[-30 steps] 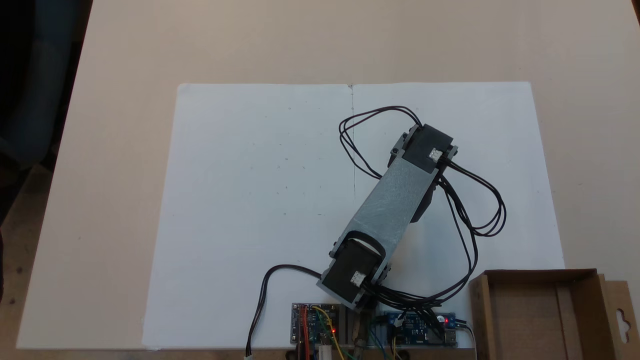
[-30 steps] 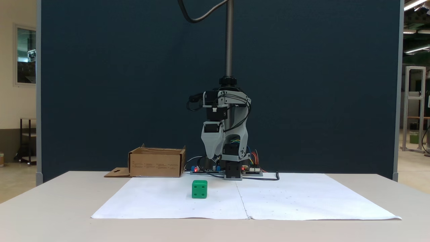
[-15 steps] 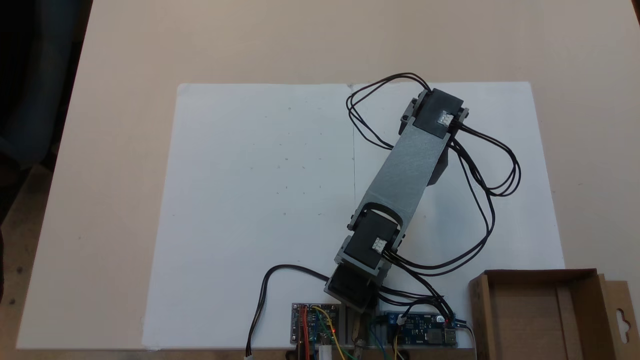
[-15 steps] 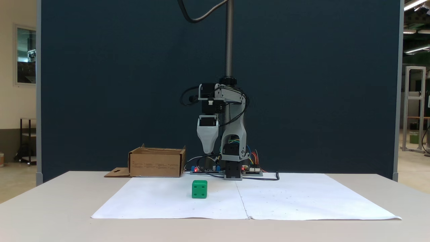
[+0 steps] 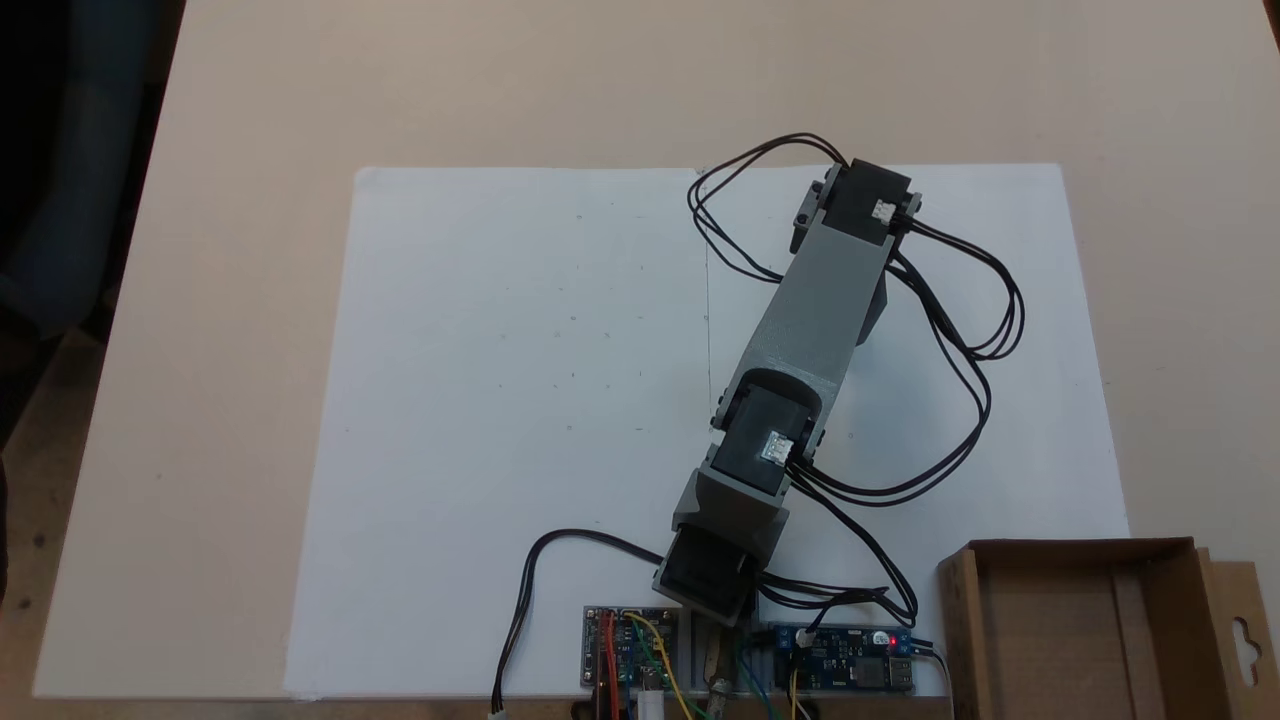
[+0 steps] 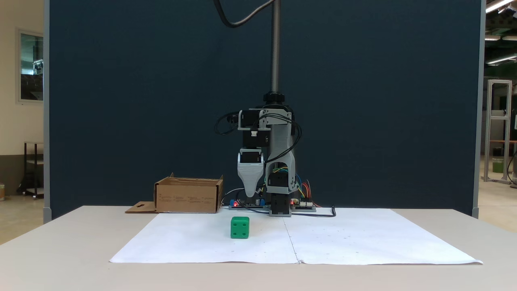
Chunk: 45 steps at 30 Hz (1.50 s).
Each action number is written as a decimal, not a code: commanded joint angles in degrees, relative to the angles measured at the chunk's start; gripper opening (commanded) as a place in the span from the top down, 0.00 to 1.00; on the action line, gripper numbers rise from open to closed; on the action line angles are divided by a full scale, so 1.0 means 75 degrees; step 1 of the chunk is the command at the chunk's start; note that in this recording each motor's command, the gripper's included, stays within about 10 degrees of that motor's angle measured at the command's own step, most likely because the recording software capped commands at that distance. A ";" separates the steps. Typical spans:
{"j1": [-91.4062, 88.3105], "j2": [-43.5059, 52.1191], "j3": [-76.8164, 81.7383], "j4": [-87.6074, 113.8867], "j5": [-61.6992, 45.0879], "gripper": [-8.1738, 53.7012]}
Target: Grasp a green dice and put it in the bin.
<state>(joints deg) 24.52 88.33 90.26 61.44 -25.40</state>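
The green dice (image 6: 240, 227) sits on the white paper, a face with several pips turned to the camera. My gripper (image 6: 251, 195) hangs point-down above and behind it, a little to its right in this fixed view, well clear of the paper. One grey tapered finger faces the camera and covers the other jaw, so the gap is hidden. From above, the grey arm (image 5: 815, 300) stretches diagonally out over the paper. The bin (image 6: 189, 196) is a brown cardboard box left of the arm's base; it appears again as the bin (image 5: 1150, 555) at the lower right.
White paper (image 5: 500, 400) covers the table's middle. Circuit boards (image 5: 630, 660) with coloured wires lie by the arm's base. Black cables (image 5: 985, 340) loop beside the arm. The box's side flap (image 5: 1243, 630) has a hanger hole. A dark partition (image 6: 121, 101) and a pole (image 6: 276, 44) stand behind.
The arm has reached farther out from its base across the paper. The gripper first rose slightly, then came back down. The dice and the bin have not moved.
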 commanded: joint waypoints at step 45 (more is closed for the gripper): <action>0.0199 -0.2098 -0.0129 -0.1957 0.1418 0.15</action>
<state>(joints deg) 26.19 71.19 90.35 48.16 -17.93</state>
